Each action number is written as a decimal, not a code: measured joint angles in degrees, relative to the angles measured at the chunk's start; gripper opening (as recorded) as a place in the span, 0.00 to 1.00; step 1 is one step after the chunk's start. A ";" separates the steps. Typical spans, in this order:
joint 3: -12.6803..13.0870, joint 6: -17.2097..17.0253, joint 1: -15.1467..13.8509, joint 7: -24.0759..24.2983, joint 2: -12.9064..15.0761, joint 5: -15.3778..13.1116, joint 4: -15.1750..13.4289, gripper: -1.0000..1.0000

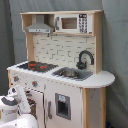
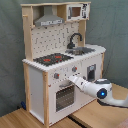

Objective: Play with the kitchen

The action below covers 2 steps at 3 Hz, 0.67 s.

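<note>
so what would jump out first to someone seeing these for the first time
The toy kitchen fills the middle of both exterior views, tall, white and light wood, with a black-and-red stovetop, a black faucet over the sink, and a grey hood up top. Next comes the white robot arm, which in the second exterior view reaches in from the right toward the front panel by the knobs, above the windowed oven door.
</note>
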 joint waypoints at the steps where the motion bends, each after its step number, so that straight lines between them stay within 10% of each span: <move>1: -2.23 2.80 -2.05 -3.75 0.02 0.00 1.49 1.00; 2: -5.27 3.35 -1.30 -8.69 0.04 0.00 3.27 1.00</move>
